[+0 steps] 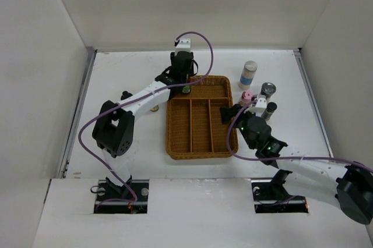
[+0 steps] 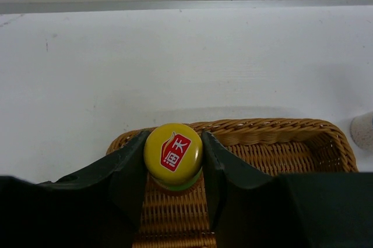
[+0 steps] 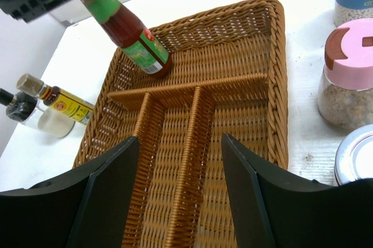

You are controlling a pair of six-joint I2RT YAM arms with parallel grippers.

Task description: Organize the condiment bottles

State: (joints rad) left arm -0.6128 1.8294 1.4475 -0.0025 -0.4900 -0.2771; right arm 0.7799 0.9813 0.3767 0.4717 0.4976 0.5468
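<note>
My left gripper (image 2: pixel 173 149) is shut on the yellow cap (image 2: pixel 173 153) of the green-labelled bottle (image 3: pixel 131 32). The bottle is upright, and its base rests in the far cross compartment of the wicker tray (image 1: pixel 201 143). My right gripper (image 3: pixel 179 143) is open and empty, well above the tray's right side (image 1: pixel 228 114). To its right stand the pink-lidded jar (image 3: pixel 349 73), the blue-banded jar (image 1: pixel 248 74), the silver-topped shaker (image 1: pixel 267 91) and one small dark-topped bottle (image 1: pixel 270 110). Two more bottles (image 3: pixel 58 103) lie left of the tray, partly hidden under the left arm in the top view.
The tray has one cross compartment at the far end and three long lanes (image 3: pixel 175 160) toward me. White walls enclose the table on three sides. The left arm (image 1: pixel 145 94) reaches across the table's left half to the tray's far corner.
</note>
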